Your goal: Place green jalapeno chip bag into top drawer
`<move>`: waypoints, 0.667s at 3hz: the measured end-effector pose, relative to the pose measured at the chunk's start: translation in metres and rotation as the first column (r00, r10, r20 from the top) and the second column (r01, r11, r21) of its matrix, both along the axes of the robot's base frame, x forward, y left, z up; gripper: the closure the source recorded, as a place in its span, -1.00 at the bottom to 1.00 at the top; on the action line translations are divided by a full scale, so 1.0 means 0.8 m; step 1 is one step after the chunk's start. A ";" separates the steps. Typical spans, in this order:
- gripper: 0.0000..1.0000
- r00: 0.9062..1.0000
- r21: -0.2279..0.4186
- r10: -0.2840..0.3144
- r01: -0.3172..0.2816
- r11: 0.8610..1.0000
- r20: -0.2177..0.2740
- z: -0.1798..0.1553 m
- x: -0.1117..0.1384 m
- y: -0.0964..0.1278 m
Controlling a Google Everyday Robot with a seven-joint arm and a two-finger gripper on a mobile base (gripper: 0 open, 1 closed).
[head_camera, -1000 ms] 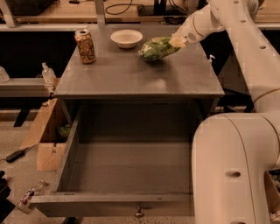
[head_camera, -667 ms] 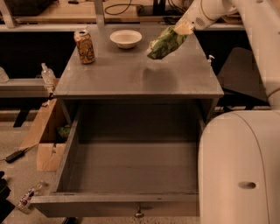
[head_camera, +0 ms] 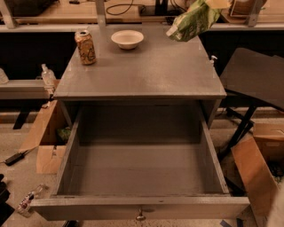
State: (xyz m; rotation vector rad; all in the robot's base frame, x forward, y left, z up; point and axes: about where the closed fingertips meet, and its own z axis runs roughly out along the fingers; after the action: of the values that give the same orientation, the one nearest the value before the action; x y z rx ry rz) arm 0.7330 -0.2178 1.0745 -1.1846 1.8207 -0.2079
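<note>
The green jalapeno chip bag (head_camera: pixel 193 21) hangs tilted in the air above the back right corner of the grey table (head_camera: pixel 142 73). My gripper (head_camera: pixel 216 3) shows only as a small pale piece at the top edge of the camera view, shut on the bag's upper end. The top drawer (head_camera: pixel 142 206) is pulled fully open below the table top. Its inside is bare, and a small metal knob (head_camera: pixel 140 216) sits at the centre of its front panel.
A tan drink can (head_camera: pixel 85 47) and a white bowl (head_camera: pixel 127 38) stand at the back of the table. Cardboard boxes lie on the floor at left (head_camera: pixel 44 142) and right (head_camera: pixel 257 173). A black panel on legs (head_camera: pixel 257 75) stands at right.
The bag has been lifted off the table top and carried up and to the right. The arm has risen almost out of view.
</note>
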 end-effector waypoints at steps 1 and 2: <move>1.00 1.000 -0.008 -0.008 0.008 1.000 0.002 0.017 -0.040 0.002; 1.00 1.000 -0.008 -0.007 0.007 1.000 0.001 0.016 -0.040 0.003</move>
State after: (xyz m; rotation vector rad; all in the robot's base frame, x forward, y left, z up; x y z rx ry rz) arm 0.7012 -0.2156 1.0871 -1.1835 1.8255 -0.2197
